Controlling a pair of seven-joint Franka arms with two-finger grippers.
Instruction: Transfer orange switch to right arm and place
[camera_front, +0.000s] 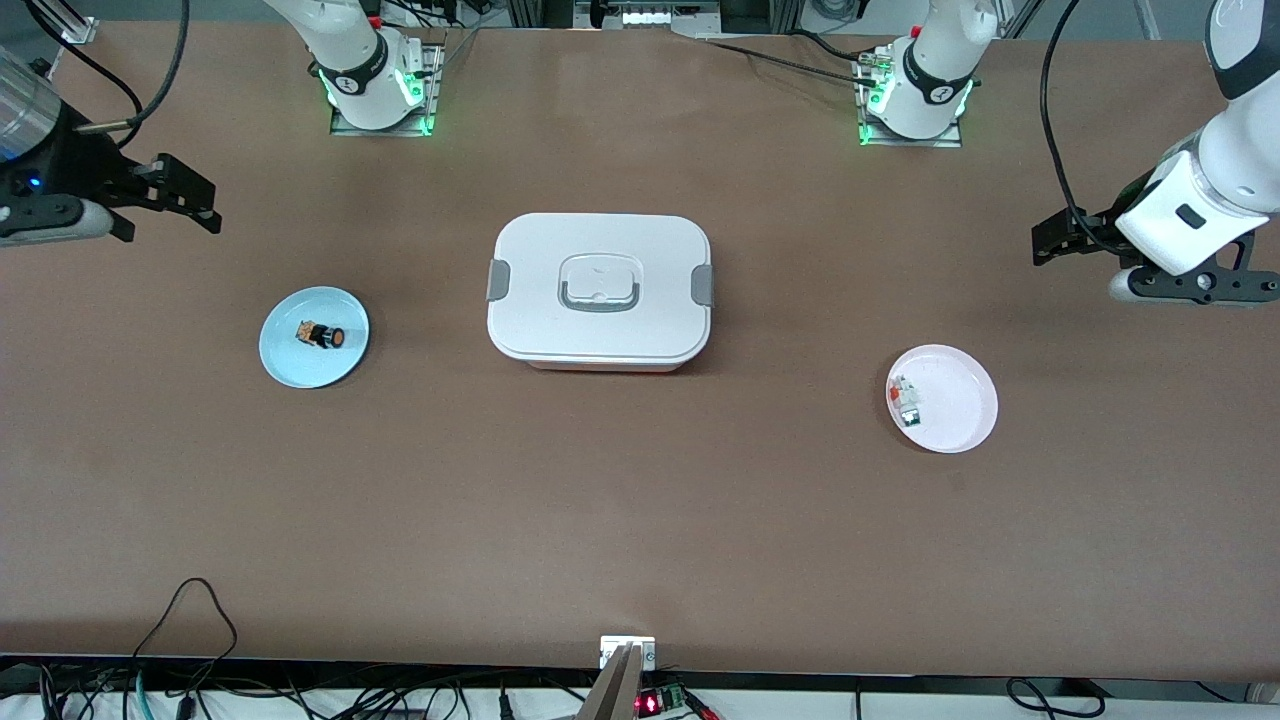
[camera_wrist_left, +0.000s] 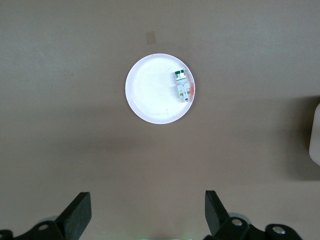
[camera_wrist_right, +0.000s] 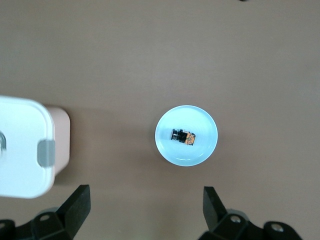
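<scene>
I am seeing the orange switch (camera_front: 321, 335) lying on the blue plate (camera_front: 285, 355), toward the right arm's end of the desk (camera_front: 640, 520). The right tool (camera_front: 185, 200) is hanging in the air over the bare desk near that end, its fingers (camera_wrist_right: 77, 205) spread wide and holding nothing. The left tool (camera_front: 1050, 245) is waiting over the other end, also wide open and empty. The white box (camera_front: 600, 290) is standing in the middle, and the pink plate (camera_front: 960, 415) is carrying small pieces (camera_front: 907, 400).
</scene>
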